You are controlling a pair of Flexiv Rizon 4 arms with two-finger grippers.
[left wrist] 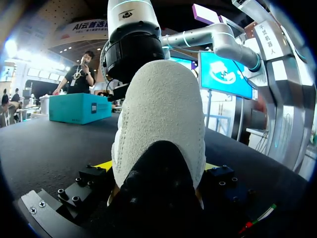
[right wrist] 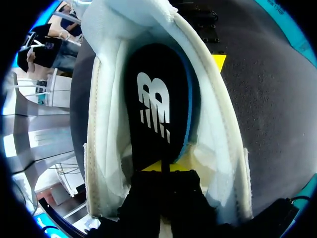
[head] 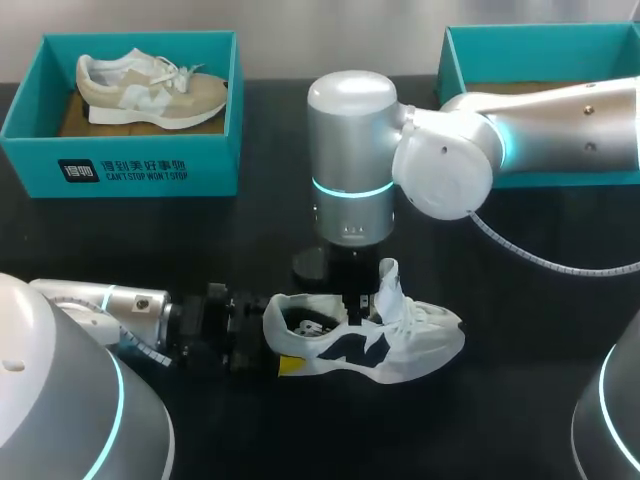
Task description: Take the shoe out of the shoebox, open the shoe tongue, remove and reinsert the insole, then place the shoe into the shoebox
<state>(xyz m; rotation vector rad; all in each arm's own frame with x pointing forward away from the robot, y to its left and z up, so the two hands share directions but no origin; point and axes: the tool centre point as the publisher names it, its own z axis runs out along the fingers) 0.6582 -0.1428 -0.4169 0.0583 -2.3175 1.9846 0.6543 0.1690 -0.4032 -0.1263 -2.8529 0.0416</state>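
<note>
Shoe (head: 370, 340) heel sits clamped in left gripper (left wrist: 158, 167) while right gripper (right wrist: 163, 171) pinches the insole (right wrist: 156, 109) inside.

Robot demo bench, black table (head: 270, 200), silver robot arm (head: 540, 120), teal shoebox (head: 130, 170)

One white shoe (head: 400, 345), one beige shoe (head: 150, 90), two shoeboxes (head: 120, 165) (head: 520, 45), one insole (right wrist: 158, 104), two arms (head: 80, 300) (head: 560, 120).

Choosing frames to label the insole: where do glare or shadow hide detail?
Head view: light glares off the silver shell of the right arm, and the left gripper fades against the black table. Left wrist view: the heel of the white shoe is lit above, shadowed below. Right wrist view: the insole is dark, yet its white mark shows.
</note>
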